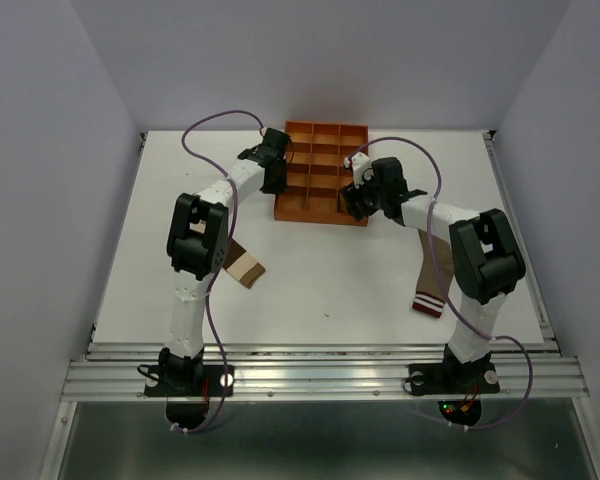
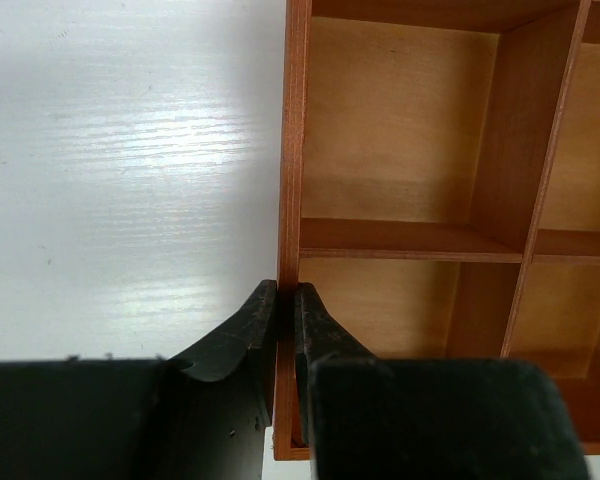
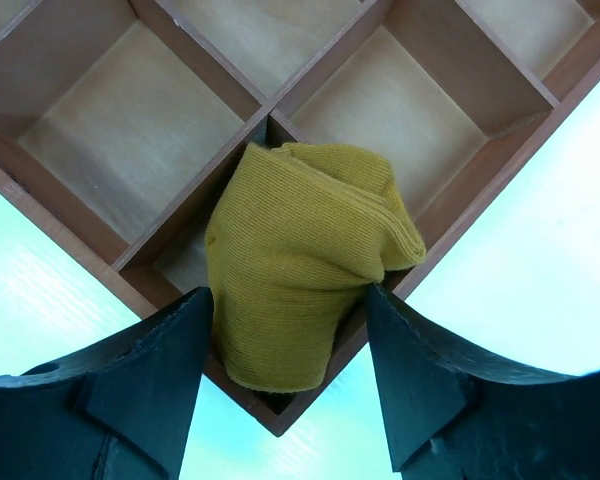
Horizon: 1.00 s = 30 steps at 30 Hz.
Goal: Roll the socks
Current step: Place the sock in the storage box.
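An orange tray [image 1: 310, 216], divided by a grid into compartments, is set at the middle of the counter's [image 1: 330, 285] far edge. The tray's left outer wall is clamped between the fingers of the left hand [image 2: 287, 292], which are drawn together on the thin wall, one finger outside on the counter side and one inside the compartment.

The mustard-yellow sock [image 3: 300, 250] is seen bundled into a folded lump in the near right corner compartment of the tray, with part of it bulging over the compartment's walls. The right hand [image 3: 288, 292] is held over that corner with its fingers spread apart, one at each side of the sock. Whether the pads touch the fabric cannot be told.

The taupe-brown sock [image 1: 432, 288] is laid flat towards the counter's near right corner, partly hidden by the right arm, its striped cuff turned to the near edge. The cream sock [image 1: 245, 267], with a tan band showing, is laid towards the near left side of the counter, partly covered by the left arm.
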### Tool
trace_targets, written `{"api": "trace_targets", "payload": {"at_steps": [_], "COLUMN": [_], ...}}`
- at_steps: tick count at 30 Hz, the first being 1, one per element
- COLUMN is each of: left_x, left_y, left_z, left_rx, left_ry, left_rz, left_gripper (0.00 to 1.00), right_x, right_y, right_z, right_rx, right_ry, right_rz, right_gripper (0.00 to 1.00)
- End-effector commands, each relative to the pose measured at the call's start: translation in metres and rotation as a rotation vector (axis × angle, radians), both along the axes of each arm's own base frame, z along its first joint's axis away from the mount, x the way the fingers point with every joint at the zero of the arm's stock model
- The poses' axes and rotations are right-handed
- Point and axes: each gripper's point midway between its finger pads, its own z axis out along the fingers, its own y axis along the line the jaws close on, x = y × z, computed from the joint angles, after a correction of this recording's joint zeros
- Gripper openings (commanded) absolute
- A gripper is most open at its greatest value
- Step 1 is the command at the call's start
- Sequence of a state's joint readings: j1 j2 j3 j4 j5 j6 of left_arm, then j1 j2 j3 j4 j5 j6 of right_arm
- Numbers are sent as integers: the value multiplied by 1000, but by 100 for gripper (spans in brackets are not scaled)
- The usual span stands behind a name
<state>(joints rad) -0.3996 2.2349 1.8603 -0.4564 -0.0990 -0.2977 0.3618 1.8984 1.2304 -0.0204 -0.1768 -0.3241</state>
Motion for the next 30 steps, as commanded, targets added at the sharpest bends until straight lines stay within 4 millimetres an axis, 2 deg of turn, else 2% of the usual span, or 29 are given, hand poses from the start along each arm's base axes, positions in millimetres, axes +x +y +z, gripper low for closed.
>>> {"api": "trace_targets", "payload": {"at_steps": [1, 9, 10, 17, 21, 23, 30], "left_x": [-8, -9, -9, -10, -10, -11, -11], "left_y": [10, 8, 8, 8, 7, 7, 6], "left_z": [-16, -15, -15, -16, -16, -17, -17], "left_rx": [36, 33, 33, 30, 26, 28, 25], "left_ry": [50, 49, 49, 54, 54, 56, 56], "left_rz": [38, 34, 34, 31, 30, 31, 29], "left_gripper": [0, 0, 0, 0, 0, 0, 0], "right_x": [-30, -15, -14, -6, 6, 13, 25], "right_y": [-5, -4, 1, 21, 22, 15, 9], "right_z": [-14, 21, 26, 39, 47, 49, 51], "right_rx": [-13, 63, 74, 145, 151, 136, 118], "right_ry": [113, 37, 25, 15, -8, -25, -55], "right_rz": [-29, -120, -122, -122, -177, -231, -284], "right_gripper": [70, 71, 71, 71, 72, 73, 76]}}
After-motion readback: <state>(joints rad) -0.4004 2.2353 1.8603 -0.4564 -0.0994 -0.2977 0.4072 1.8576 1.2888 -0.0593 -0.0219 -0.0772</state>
